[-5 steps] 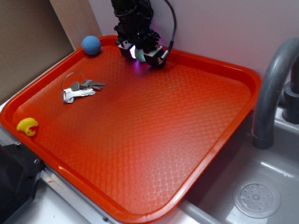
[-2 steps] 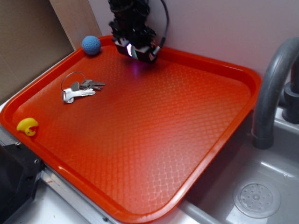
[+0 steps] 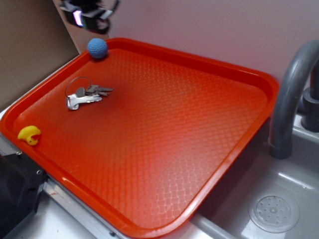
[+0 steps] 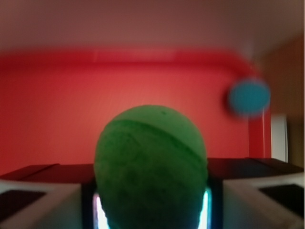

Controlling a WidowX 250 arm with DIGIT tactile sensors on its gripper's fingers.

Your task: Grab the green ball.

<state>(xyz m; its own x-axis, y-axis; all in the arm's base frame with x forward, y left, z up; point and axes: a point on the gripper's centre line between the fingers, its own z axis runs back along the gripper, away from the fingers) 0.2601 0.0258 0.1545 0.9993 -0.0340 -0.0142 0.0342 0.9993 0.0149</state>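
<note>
Exterior view shows the red tray (image 3: 224, 74) beside the sink (image 3: 279, 199), with keys (image 3: 82, 97), a blue ball (image 3: 97, 48) and a yellow piece (image 3: 30, 134). Above its far corner, the gripper (image 3: 87, 15) clasps the green ball (image 4: 150, 167).

Red tray (image 3: 219, 74): keys (image 3: 83, 94), blue ball (image 3: 97, 48).

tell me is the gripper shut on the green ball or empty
Shut on it: in the wrist view the green ball sits clamped in the gripper, above the red tray.
</note>
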